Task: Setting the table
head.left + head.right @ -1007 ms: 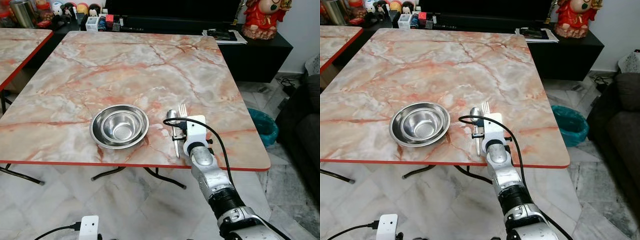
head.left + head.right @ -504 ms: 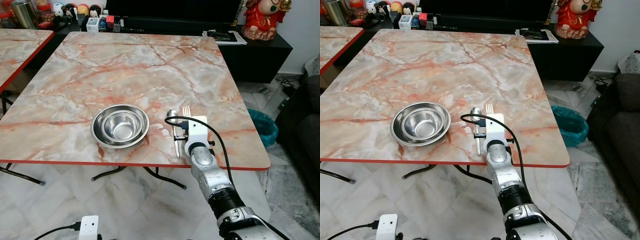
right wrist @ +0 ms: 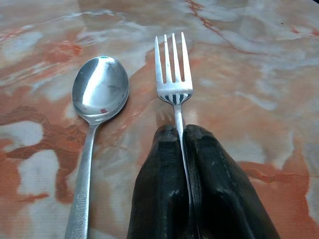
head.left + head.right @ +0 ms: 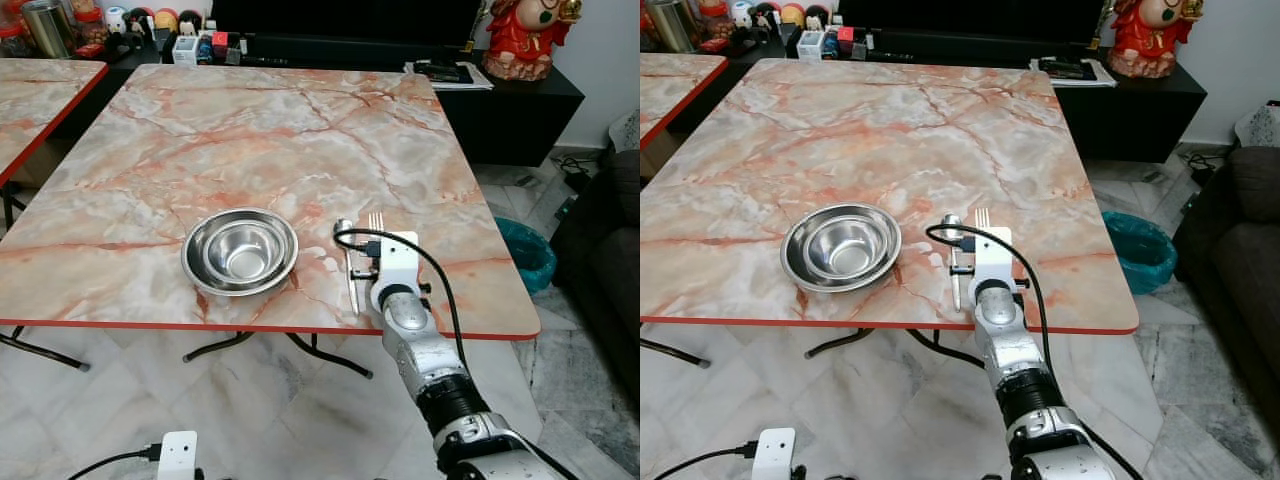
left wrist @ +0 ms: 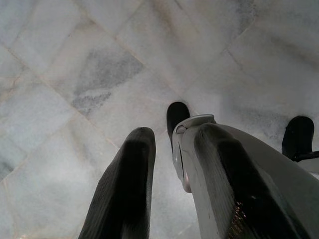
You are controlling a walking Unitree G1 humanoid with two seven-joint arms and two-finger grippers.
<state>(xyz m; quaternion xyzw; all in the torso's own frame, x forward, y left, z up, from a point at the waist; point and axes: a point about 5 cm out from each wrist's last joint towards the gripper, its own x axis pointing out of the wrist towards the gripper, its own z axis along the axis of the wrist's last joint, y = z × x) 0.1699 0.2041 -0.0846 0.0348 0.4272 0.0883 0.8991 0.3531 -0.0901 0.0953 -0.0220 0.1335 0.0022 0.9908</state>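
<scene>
The right gripper (image 3: pixel 183 149) has eased slightly to the right over the past second, carrying the fork (image 3: pixel 173 74) a little farther across the marble-patterned tabletop (image 4: pixel 250 120). Its jaws are clamped tight on the fork's handle, the tines pointing away from the robot. A spoon (image 3: pixel 97 109) lies just beside the fork, a steel bowl (image 4: pixel 239 250) to its left. The left gripper (image 5: pixel 169 189) hangs over the floor tiles, jaws parted.

Head cameras overlook the table (image 4: pixel 250 130); right wrist camera hugs it.
</scene>
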